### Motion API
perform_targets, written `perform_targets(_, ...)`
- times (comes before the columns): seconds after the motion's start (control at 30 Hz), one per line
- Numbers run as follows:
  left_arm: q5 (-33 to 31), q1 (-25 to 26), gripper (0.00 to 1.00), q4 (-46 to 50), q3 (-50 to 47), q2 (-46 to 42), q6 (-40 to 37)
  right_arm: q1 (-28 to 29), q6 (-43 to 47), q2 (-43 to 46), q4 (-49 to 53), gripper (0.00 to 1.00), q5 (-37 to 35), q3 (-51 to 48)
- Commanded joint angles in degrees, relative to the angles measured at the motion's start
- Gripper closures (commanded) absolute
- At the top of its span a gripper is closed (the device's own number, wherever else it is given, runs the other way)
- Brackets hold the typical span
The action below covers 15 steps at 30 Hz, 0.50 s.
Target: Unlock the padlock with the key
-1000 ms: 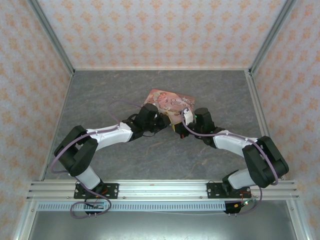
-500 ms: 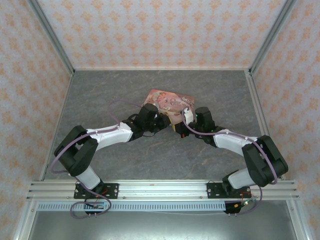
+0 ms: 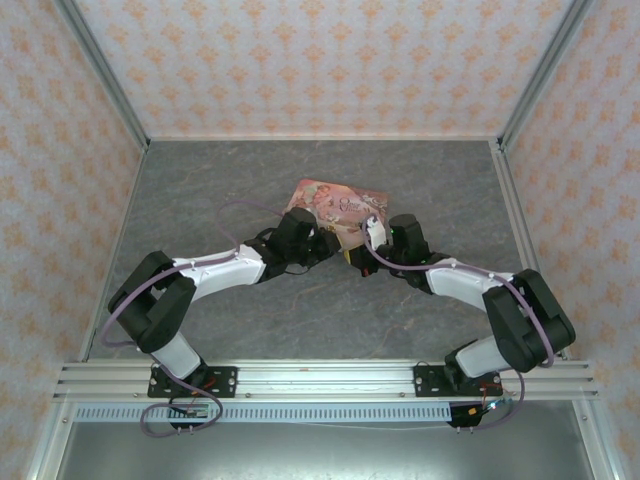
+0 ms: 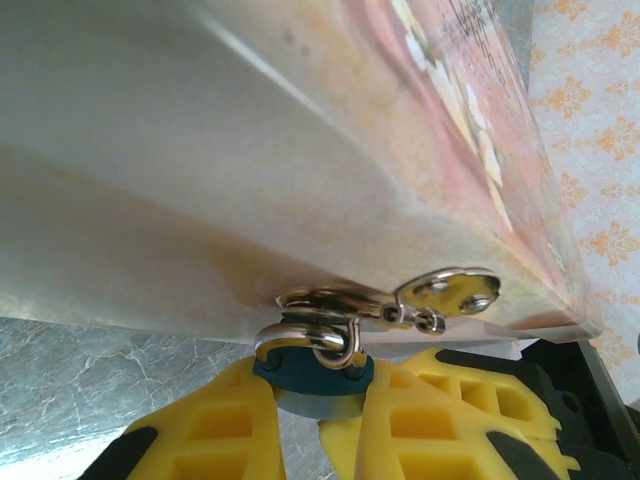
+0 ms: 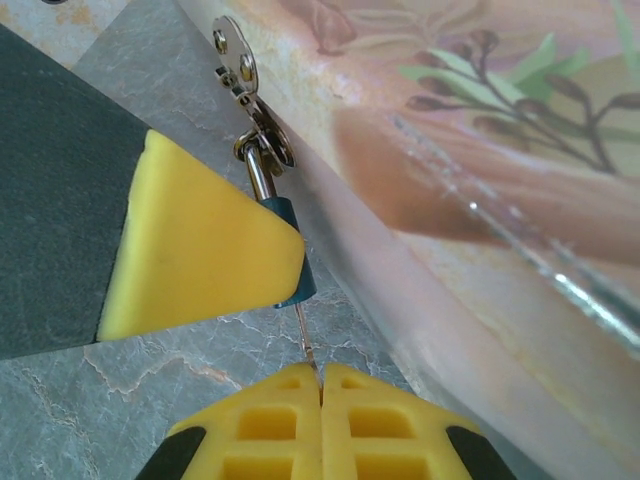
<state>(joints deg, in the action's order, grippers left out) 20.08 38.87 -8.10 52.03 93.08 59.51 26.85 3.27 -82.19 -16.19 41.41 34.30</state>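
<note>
The tiny blue-teal padlock (image 4: 312, 377) hangs by its shackle from the metal hasp (image 4: 445, 292) on the pink box edge. My left gripper (image 4: 312, 405) is shut on the padlock's body, yellow fingers (image 4: 215, 425) on either side. In the right wrist view the padlock (image 5: 293, 285) peeks out behind the left finger (image 5: 200, 250). The key (image 5: 306, 340), a thin pale sliver, runs from the padlock's underside down into my right gripper (image 5: 321, 385), which is shut on it. From above, both grippers meet at the box's near edge, left gripper (image 3: 335, 250) and right gripper (image 3: 358, 255).
The flat pink illustrated box (image 3: 335, 208) lies on the grey marbled table (image 3: 230, 190) just beyond both grippers. Patterned walls enclose the table on three sides. Open floor lies to the left, right and front of the box.
The right arm has held still by the left gripper. The left arm and the box have stayed in place.
</note>
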Motion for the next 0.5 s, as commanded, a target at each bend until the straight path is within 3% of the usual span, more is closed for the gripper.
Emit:
perform_targets(0.0, -0.06, 0.41, 0.88, 0.66, 2.1, -3.01, -0.96, -0.07, 1.51, 1.65, -0.43, 1.0, -1.17, -1.01)
perform_targets(0.47, -0.52, 0.33, 0.88, 0.37, 1.79, -2.73, -0.45, 1.88, 2.1, 0.5, 0.46, 1.0, -1.11, -1.51)
